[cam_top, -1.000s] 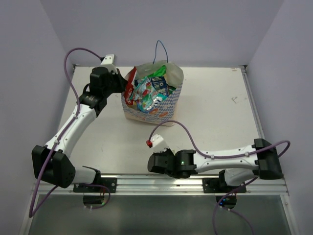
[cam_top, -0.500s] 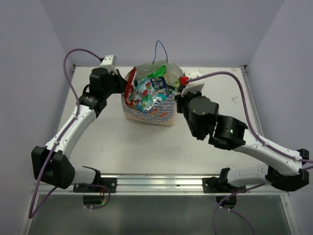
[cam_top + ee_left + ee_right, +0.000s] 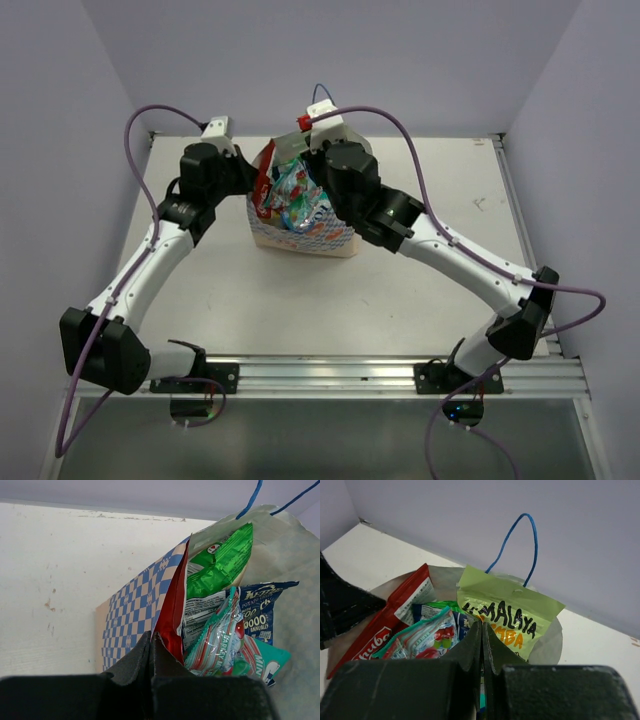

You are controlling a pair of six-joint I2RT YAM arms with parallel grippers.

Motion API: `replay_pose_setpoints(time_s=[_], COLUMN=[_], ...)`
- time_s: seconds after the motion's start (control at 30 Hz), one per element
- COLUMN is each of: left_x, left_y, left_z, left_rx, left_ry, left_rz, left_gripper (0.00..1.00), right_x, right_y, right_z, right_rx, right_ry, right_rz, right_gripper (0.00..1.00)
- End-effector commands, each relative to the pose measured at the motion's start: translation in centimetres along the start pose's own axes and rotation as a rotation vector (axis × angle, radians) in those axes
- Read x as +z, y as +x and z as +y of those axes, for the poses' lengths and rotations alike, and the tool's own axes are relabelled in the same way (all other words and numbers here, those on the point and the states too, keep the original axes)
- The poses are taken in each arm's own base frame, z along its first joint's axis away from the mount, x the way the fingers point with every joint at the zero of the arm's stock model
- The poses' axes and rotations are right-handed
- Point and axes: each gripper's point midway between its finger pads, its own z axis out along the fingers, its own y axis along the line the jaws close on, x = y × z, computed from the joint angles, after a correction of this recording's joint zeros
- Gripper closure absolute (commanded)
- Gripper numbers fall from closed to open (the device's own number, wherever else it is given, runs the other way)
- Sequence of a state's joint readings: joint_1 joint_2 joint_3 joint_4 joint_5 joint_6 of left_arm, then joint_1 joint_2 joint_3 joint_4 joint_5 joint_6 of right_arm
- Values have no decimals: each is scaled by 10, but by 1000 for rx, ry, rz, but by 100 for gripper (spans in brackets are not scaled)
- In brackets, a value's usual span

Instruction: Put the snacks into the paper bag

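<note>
The paper bag (image 3: 320, 235) stands upright at the back middle of the table, with its blue-white checkered wall (image 3: 130, 615) in the left wrist view. Inside it are a red packet (image 3: 172, 615), a green chip bag (image 3: 220, 560), a dark blue packet (image 3: 260, 610) and a colourful candy packet (image 3: 220, 640). My left gripper (image 3: 247, 175) (image 3: 151, 637) is shut on the bag's left rim. My right gripper (image 3: 322, 172) (image 3: 481, 625) hovers over the bag's mouth, shut on the small yellow-green sachet (image 3: 520, 615), which stands up above the packets.
The bag's blue string handle (image 3: 532, 545) rises behind the sachet. The white table (image 3: 440, 200) is walled at the back and both sides. A metal rail (image 3: 320, 372) runs along the near edge. Purple cables arc over both arms.
My right arm has swung from the table's near edge, past the bag's right side, to over the bag's mouth. The left arm and the bag have stayed put.
</note>
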State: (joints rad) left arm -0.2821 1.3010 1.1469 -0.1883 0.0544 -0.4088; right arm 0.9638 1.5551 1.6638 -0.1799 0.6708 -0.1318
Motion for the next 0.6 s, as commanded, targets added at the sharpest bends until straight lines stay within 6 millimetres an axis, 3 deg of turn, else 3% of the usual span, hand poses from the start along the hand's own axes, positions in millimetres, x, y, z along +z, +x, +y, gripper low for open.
replay_pose_setpoints(time_s=[0.0,0.2,0.23,0.3,0.33,0.37,0.47,0.57], left_x=[-11,-12,-12,-13,-13,-13,-13,-14], left_y=[-22,-24,-24,-24,-24,-23,-22,-21], left_z=[-9,-12,-12,-12,-11,-11,-11,-11], left_rx=[-15,-15,-17,-17,-17,-17,-17,-17], left_ry=[27,39,38,39,39,41,41,43], left_rz=[-82,-87,-86,-89,-89,-88,-88,-89], left_gripper=[100,100,100,100,100,100,100,100], right_x=[10,36,40,48,50,53,53,42], right_y=[-16,32,39,51,54,58,57,48], right_z=[-7,2,4,11,13,17,16,-3], right_rx=[47,56,53,36,28,21,18,51], right_ry=[-18,-42,-45,-62,-70,-81,-80,-10], right_rz=[-50,47,66,97,102,112,120,107], right_gripper=[100,100,93,71,65,47,29,26])
